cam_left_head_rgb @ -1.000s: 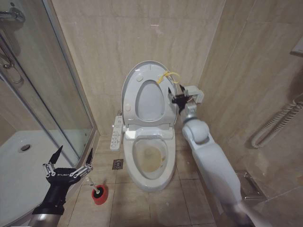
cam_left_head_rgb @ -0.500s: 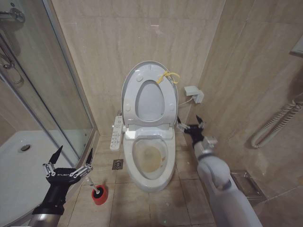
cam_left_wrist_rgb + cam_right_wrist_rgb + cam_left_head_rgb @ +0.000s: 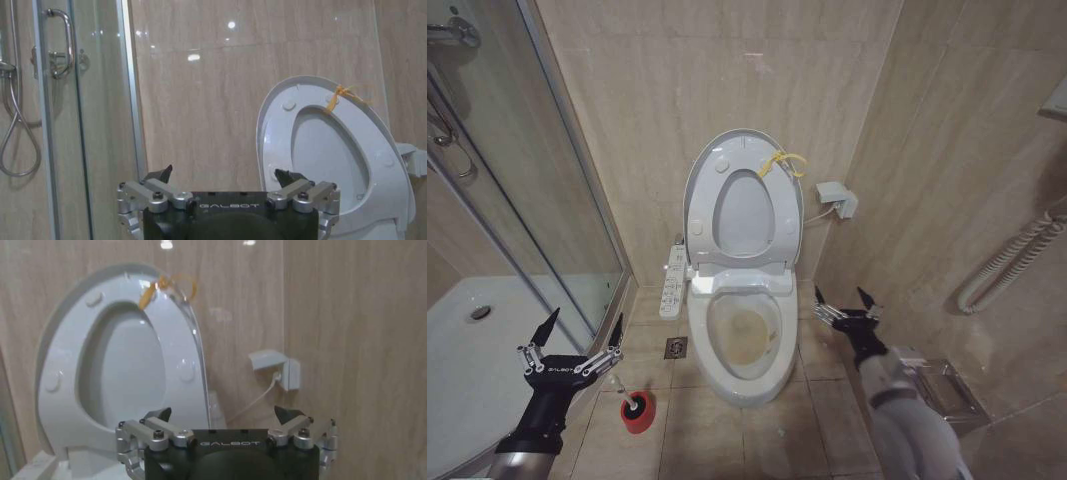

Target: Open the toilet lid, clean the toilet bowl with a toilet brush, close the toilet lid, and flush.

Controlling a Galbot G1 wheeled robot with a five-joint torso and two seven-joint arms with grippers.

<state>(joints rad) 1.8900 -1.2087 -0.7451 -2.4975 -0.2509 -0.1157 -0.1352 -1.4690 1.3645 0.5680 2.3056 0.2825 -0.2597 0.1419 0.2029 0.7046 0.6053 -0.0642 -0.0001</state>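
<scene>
1. Black and metal, your left gripper hangs low at the robot's left, over the edge of the white shower tray. Its two pointed fingers are spread wide, with nothing between them.
2. Just beside this gripper, lower and toward the toilet, you see the toilet brush. Its black bristle head sits in the small red holder cup on the floor tiles. I cannot make out the pale handle, so I cannot tell you which way its long axis leans.
3. Your right gripper is at the other side, beside the toilet bowl and near the beige side wall. Its fingers are also apart and it holds nothing.
4. The toilet bowl stands between the two grippers. You can see the yellowish-brown stain inside it, and the white button-panel arm at its side toward the shower.
5. The toilet lid is already up and leans against the back wall, together with the seat ring. The yellow cord loop hangs at its top edge.
6. My judgement: the opening step is done and the brushing step is not yet begun. The relation that matters for you is this: the brush lies on the left side of the bowl, close to the left gripper and well apart from the right one, with the bowl in the way. So the left arm is the nearer one for taking the brush, and it must come down and a little inward to reach the cup.
</scene>
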